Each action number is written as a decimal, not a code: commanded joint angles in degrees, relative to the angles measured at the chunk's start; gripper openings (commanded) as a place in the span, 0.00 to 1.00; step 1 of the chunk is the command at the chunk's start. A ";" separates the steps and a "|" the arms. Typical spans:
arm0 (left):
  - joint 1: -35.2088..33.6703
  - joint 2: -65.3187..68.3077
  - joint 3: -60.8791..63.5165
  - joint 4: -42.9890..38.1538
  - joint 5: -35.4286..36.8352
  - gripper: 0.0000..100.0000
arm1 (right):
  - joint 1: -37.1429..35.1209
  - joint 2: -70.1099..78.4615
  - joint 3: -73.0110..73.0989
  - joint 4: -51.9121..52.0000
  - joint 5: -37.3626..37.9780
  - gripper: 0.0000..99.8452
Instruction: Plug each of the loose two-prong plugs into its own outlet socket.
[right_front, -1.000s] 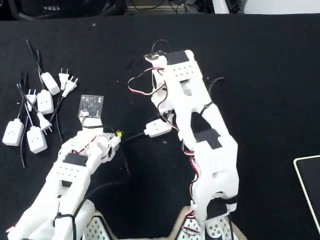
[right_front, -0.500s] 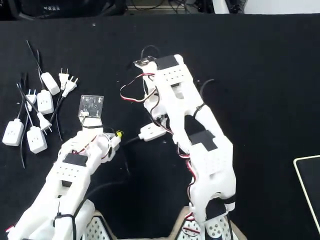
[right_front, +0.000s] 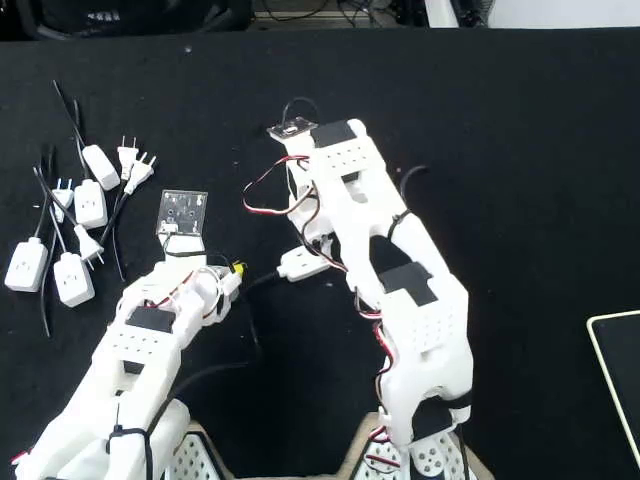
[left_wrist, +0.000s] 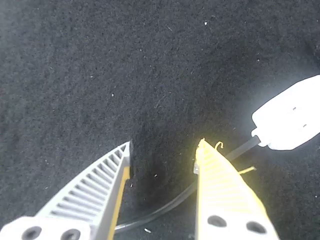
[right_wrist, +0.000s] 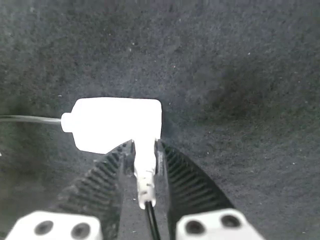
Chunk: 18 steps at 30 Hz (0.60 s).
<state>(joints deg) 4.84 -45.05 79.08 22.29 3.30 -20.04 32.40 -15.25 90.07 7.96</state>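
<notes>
A white outlet socket (right_front: 301, 263) lies on the black table between the two arms, trailing a black cable (right_front: 262, 280). My right gripper (right_wrist: 145, 146) is shut on a small white two-prong plug (right_wrist: 145, 172) whose front end meets the socket (right_wrist: 117, 122). In the high view this gripper (right_front: 322, 250) sits at the socket's right end. My left gripper (left_wrist: 164, 145) is open low over the table, with the cable (left_wrist: 172, 202) running between its fingers and the socket (left_wrist: 290, 120) just beyond. Its yellow fingertip (right_front: 238, 270) lies left of the socket.
Several more white sockets (right_front: 72, 278) and loose plugs (right_front: 138, 170) with black cables lie in a heap at the far left. A small shiny square plate (right_front: 183, 214) is mounted on the left arm. A pale-rimmed tray (right_front: 603, 372) is at the right edge.
The right arm has swung left, carrying the plug and pushing the white socket leftward toward the left gripper. The left arm has stayed still.
</notes>
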 joint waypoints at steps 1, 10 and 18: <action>-0.84 -1.85 -0.84 -0.53 -0.09 0.21 | -0.79 -0.31 0.31 -1.49 0.44 0.01; -6.99 -1.85 -2.15 -0.35 4.04 0.21 | -0.97 -0.66 -3.56 0.00 0.44 0.17; -9.27 -1.85 -4.26 3.87 5.01 0.21 | -4.13 -0.66 -20.35 9.41 11.52 0.18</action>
<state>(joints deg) -3.25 -45.05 78.90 24.13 6.99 -21.63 32.66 -26.42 95.52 13.32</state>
